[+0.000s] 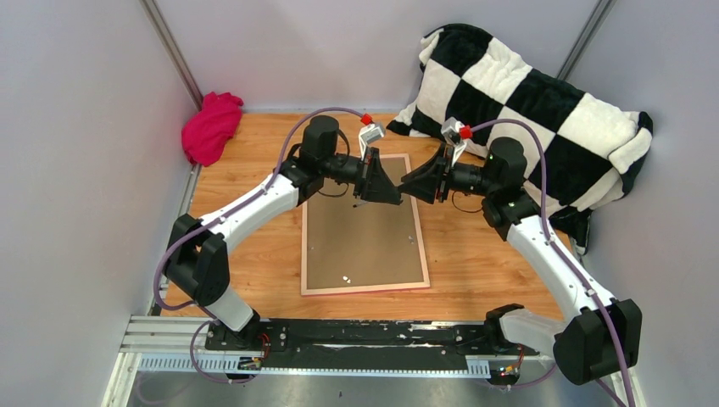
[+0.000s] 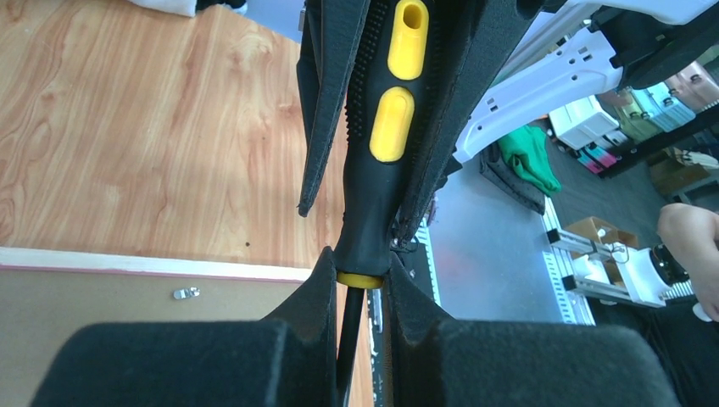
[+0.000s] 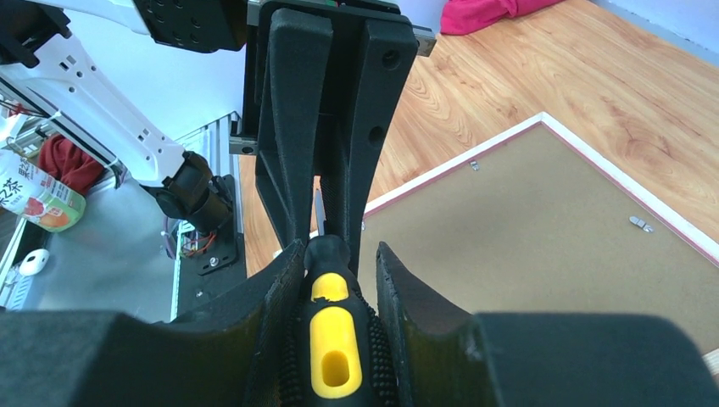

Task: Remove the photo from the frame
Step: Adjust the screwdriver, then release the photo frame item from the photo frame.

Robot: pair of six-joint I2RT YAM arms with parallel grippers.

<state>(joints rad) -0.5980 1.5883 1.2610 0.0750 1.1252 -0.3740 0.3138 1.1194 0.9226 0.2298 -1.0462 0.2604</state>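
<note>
Left pincer (image 2: 360, 280) is clamping, almost fully closed, the neck of a black and yellow screwdriver (image 2: 373, 203). Right pincer (image 3: 339, 263) is standing half open around the handle's butt end; I cannot tell if its pads are pressing. Both are hovering above the far end of the frame (image 1: 365, 290), which is lying face down on the wooden table (image 1: 254, 271), brown backing board (image 1: 360, 237) upward, hiding the photo. Bare wood is showing on both long sides; a checkered blanket (image 1: 526, 93) is crowding the far right corner.
</note>
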